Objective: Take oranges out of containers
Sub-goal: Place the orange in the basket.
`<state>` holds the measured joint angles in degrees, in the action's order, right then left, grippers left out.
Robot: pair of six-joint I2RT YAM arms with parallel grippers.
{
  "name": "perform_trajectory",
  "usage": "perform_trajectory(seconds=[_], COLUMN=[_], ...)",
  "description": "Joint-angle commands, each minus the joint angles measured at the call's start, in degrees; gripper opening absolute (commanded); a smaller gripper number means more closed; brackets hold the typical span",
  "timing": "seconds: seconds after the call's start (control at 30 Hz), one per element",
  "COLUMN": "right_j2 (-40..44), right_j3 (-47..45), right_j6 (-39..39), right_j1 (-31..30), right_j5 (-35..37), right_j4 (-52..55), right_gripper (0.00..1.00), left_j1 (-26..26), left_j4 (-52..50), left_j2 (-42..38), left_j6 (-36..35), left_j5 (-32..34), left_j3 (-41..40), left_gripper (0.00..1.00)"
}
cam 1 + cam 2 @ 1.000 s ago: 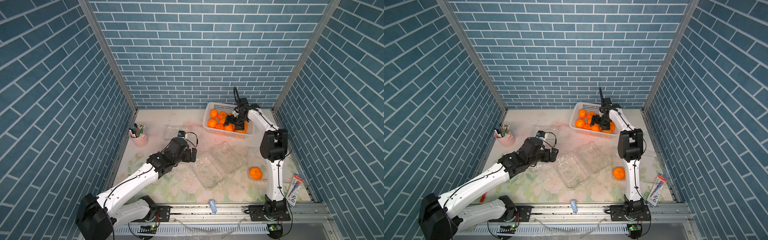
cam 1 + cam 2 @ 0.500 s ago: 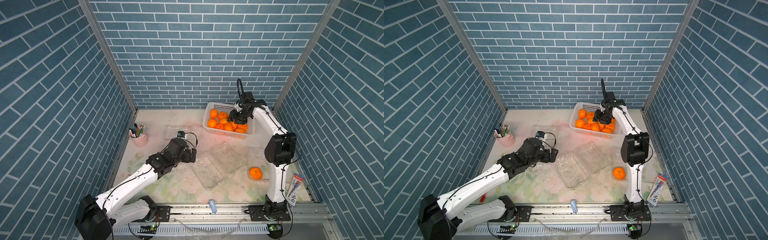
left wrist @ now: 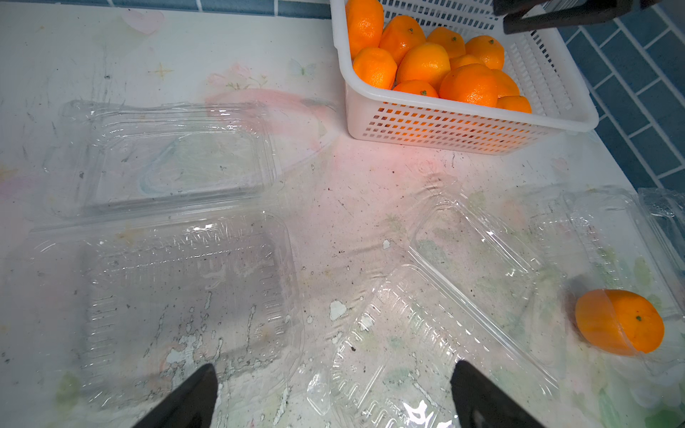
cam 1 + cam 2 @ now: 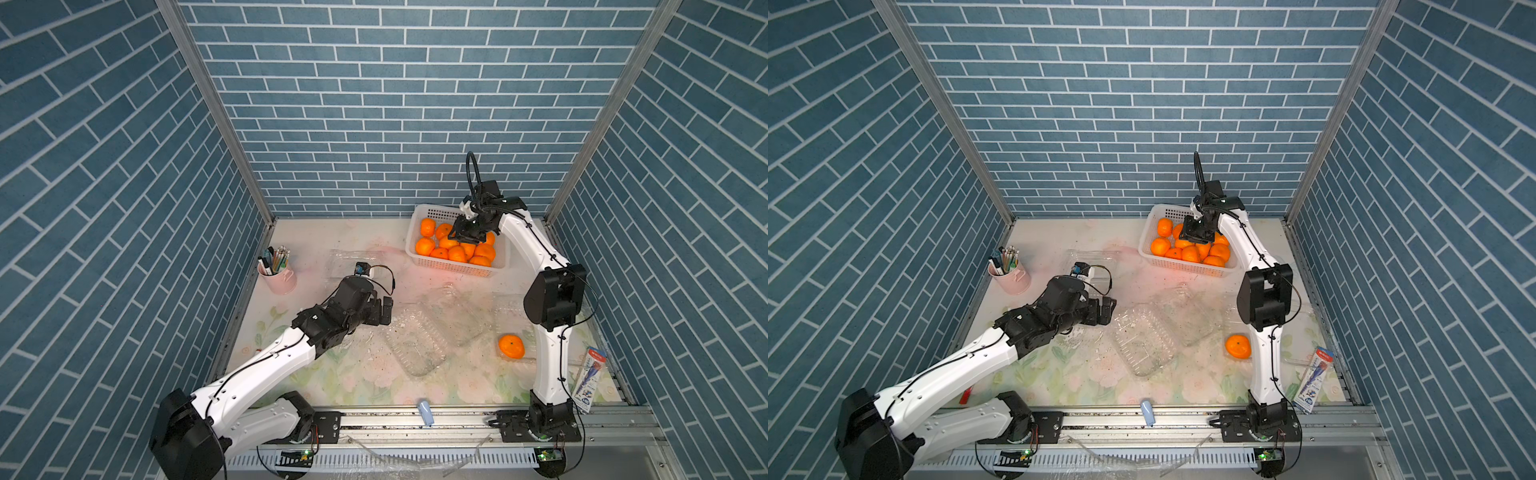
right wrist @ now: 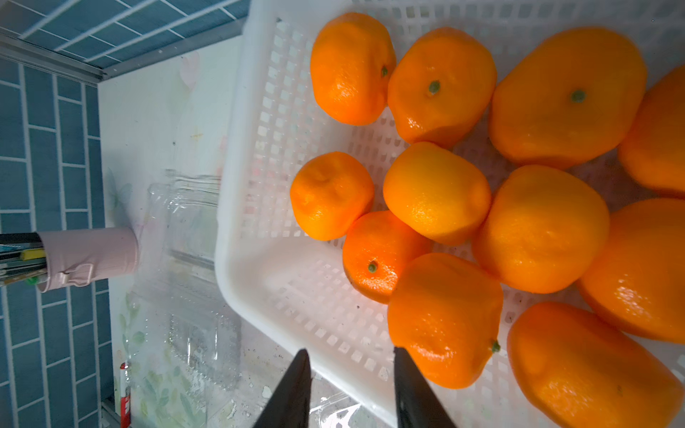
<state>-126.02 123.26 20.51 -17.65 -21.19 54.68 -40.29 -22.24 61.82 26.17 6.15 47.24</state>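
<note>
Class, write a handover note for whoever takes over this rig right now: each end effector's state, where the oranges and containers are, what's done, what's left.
Left end effector: open, empty, over the empty left container and middle container.
Right end effector: jaws partly apart, empty, over the white basket.
Done: most oranges are in the basket; those two containers lie open.
Left: one orange sits in the open third container by the right arm; lift it out.
</note>
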Motion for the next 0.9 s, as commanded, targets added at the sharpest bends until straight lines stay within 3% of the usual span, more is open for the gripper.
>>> perform_trajectory(seconds=[0.0, 0.6, 0.87], right_j2=[-1.8, 0.0, 3.0], right_j3=[-2.3, -14.8, -13.9], right_j6=[-1.4, -0.2, -1.1], right_j1=[0.2, 1.0, 1.1], right_j5=[0.4, -0.4, 0.3], right_j4=[-0.5, -9.5, -7.0], right_gripper=[0.36, 0.3, 0.32], left_j1=[0.4, 0.4, 0.4], left_j4=[-0.9, -1.1, -1.3], left_j2=[-0.4, 0.8, 0.7], left_j6=[0.2, 0.1, 0.3], left_j5=[0.1, -0.3, -0.3], left_j3=[-0.8, -0.2, 0.1], left_gripper=[0.99, 0.99, 0.99])
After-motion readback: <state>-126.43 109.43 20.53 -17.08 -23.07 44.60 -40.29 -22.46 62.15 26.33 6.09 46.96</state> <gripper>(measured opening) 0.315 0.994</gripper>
